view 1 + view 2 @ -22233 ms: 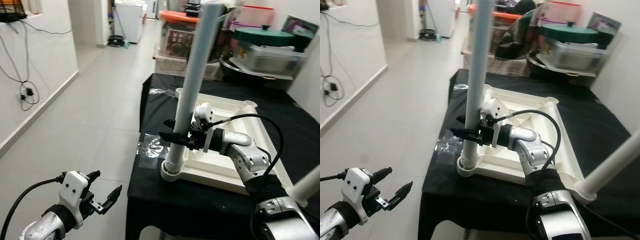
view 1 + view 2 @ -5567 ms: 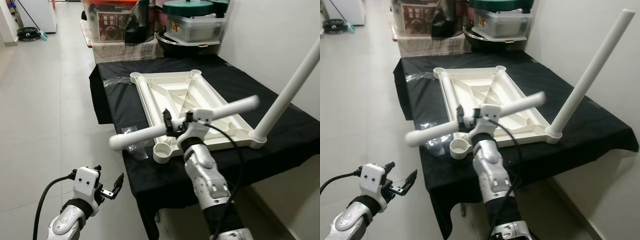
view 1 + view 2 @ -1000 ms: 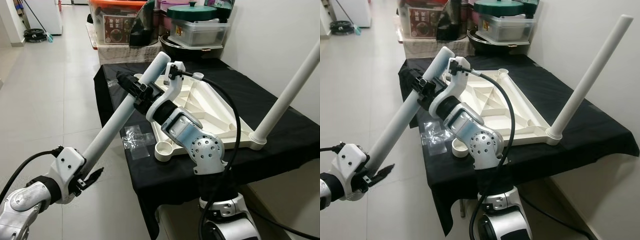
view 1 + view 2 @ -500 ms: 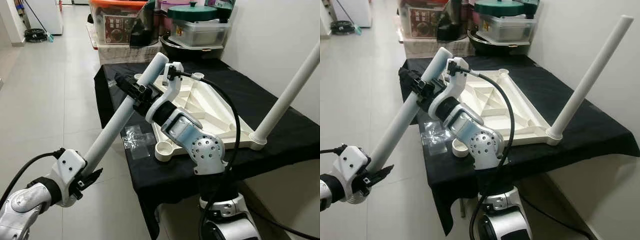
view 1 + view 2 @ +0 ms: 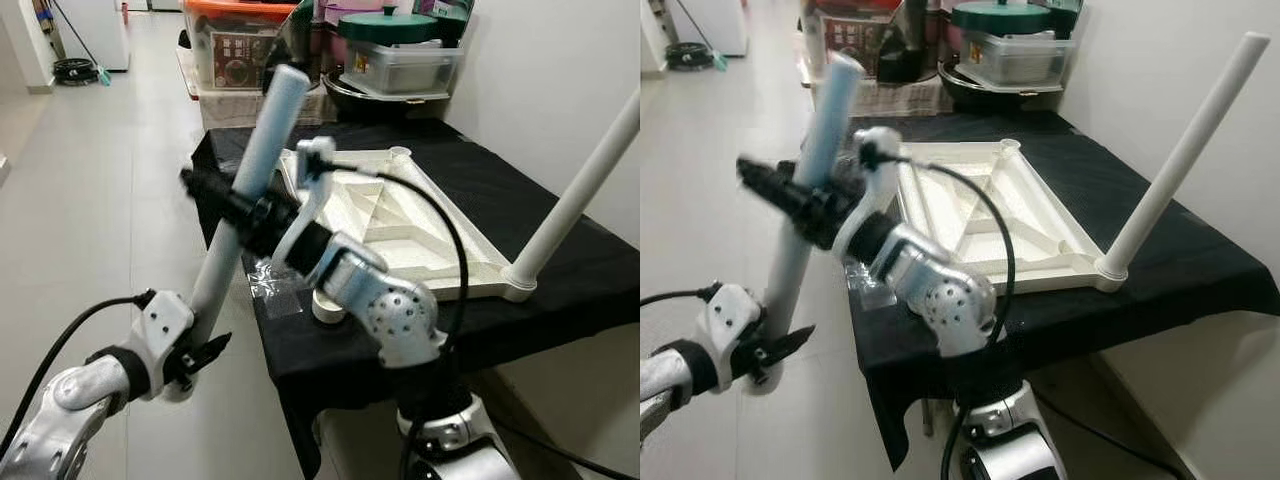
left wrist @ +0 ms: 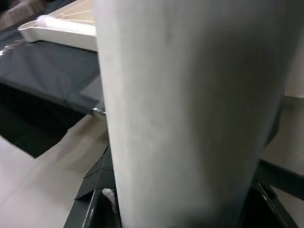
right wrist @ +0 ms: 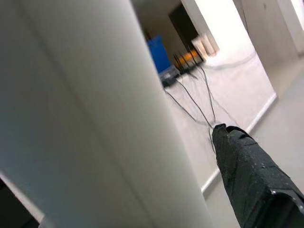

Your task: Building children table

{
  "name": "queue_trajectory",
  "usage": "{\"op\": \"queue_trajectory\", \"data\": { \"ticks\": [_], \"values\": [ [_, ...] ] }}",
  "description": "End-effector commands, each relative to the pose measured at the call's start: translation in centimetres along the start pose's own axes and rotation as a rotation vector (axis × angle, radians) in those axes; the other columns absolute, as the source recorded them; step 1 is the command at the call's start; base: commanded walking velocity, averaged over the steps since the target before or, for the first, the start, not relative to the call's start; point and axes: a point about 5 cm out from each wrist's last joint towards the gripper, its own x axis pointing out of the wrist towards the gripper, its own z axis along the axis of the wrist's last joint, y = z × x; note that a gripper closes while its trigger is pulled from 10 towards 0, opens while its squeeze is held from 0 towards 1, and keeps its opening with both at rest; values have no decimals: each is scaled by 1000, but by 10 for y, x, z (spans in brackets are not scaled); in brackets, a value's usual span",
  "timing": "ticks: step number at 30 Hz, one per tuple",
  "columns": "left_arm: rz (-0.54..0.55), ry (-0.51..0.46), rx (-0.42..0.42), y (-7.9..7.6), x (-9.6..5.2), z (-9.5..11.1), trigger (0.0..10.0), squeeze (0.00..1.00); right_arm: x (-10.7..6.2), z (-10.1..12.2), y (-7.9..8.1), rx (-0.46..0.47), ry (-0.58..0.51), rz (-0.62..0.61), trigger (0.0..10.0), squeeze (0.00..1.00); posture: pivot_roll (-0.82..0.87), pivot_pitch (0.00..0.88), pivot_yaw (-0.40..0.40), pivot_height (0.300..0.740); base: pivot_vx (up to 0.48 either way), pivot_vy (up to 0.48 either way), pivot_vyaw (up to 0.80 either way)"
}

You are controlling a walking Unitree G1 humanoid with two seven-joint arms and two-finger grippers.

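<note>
- The left gripper is closed round the low end of the loose table leg, out over the open floor left of the table; holding it at the very end, I judge, leaves the far length free to be swung
- The right gripper reaches across and is open around the same leg about midway up; the leg stands steeply tilted, top end towards the storage boxes; two hands likely steady a long, light tube
- The upturned tabletop lies on the black cloth; its near-left corner socket looks empty, just beside the cloth's edge, so little margin there
- A fitted leg rises from the near-right corner, close to the wall; free room lies on the floor side
</note>
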Motion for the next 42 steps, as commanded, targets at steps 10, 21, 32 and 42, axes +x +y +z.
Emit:
{"op": "queue_trajectory", "data": {
  "ticks": [10,21,32,42],
  "values": [
    [-75,-109,79,-7,5,32,10000,0,-3,-38,-25,53,63,-135,10000,0,91,0,-80,740,0,0,0],
    [-68,-210,89,-4,15,58,10000,0,-5,-50,-33,71,69,-179,10000,0,97,0,-77,740,0,0,0],
    [-74,-247,86,-2,34,68,10000,0,-5,-62,-27,126,59,-157,9373,0,83,0,-64,740,0,0,0],
    [-97,-229,69,-11,37,61,10000,0,-11,-41,-45,161,-123,-282,0,0,78,0,-60,740,0,0,0]
  ]
}}
